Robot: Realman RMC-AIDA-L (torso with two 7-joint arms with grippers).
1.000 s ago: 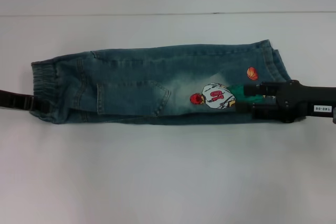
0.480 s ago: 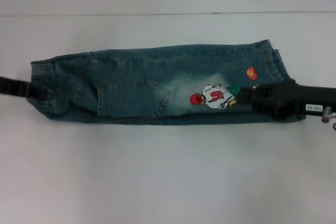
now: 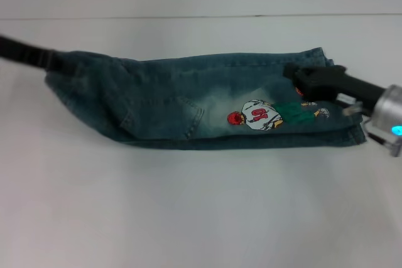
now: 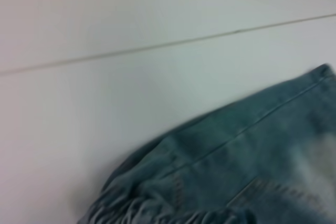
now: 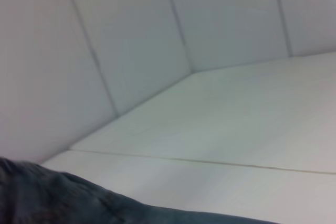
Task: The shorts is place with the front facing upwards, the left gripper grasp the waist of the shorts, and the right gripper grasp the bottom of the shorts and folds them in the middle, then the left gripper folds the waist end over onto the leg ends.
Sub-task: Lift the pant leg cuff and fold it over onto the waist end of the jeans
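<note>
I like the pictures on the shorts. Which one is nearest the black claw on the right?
The little orange ball: it sits right against the right gripper, mostly hidden behind it. The ball player lies farther along the shorts.

Surface: plain white tabletop [image 3: 201, 218].
On it: the shorts [image 3: 188, 105], folded lengthwise, denim lying across it, waist end lifted at left.

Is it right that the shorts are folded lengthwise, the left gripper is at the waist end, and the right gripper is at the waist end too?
Not quite. In the head view the right gripper is at the leg ends, opposite the waist. The rest stands: the shorts are folded lengthwise and the left gripper is at the waist end.
</note>
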